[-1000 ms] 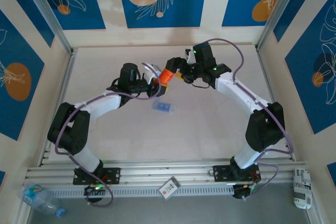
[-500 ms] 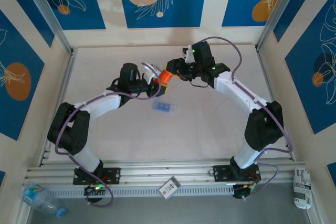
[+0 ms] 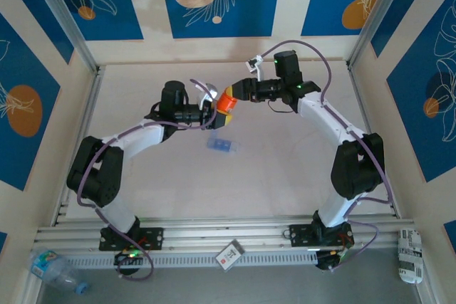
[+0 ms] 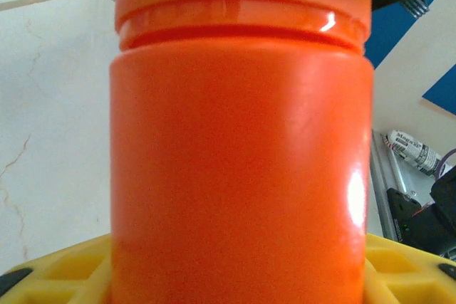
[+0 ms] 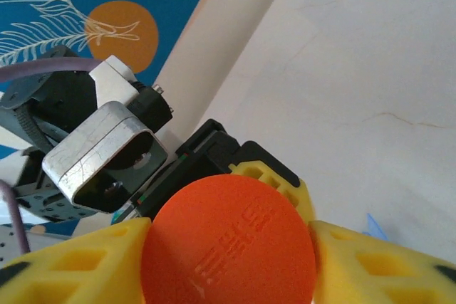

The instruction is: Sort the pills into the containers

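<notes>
We are looking at the containers [image 3: 221, 145]: a small, flat, translucent blue rectangular box that is lying slightly askew just left of centre in the overhead frame.

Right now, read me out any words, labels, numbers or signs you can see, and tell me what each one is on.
Nothing reads clearly enough to quote.
On the cap of the orange bottle: raised lettering, too faint to read.
On the crumpled packet: dark print, blurred.
On the small card at the near rail: a red mark, too small to read.
On the plastic bottle: label too small to read.
</notes>
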{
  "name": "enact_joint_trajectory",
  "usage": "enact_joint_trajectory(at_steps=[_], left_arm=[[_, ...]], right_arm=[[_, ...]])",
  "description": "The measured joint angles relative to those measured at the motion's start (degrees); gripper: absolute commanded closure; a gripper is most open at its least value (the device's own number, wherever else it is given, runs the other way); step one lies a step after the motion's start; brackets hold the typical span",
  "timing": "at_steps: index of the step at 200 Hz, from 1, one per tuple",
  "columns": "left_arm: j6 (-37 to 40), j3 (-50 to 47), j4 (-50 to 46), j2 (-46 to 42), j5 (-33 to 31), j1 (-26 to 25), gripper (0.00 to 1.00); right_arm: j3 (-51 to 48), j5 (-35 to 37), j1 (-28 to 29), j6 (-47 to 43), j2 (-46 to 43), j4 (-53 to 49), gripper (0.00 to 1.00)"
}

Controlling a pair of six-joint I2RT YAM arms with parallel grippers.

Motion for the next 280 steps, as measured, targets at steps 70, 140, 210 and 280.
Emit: enact_joint_trajectory(at_steps=[70, 140, 210, 280], left_arm=[[7.50, 0.02, -3.69, -0.72, -11.26, -0.13, 1.00], [12.26, 0.02, -6.12, -1.40, -15.30, -0.74, 1.00], [12.70, 0.02, -6.21, -1.40, -15.74, -1.49, 1.00], [12.66, 0.02, -7.04, -1.40, -16.15, -1.75, 1.00]], right_arm=[[-1.51, 10.88, -1.66, 16.11, -5.51, -0.15, 0.16], [-0.07, 21.22, 3.72, 23.74, -3.80, -4.50, 0.16], [2.80, 22.75, 6.49, 24.02, 0.68, -6.73, 0.32], [3.02, 23.10, 6.69, 21.92, 0.74, -6.95, 0.52]])
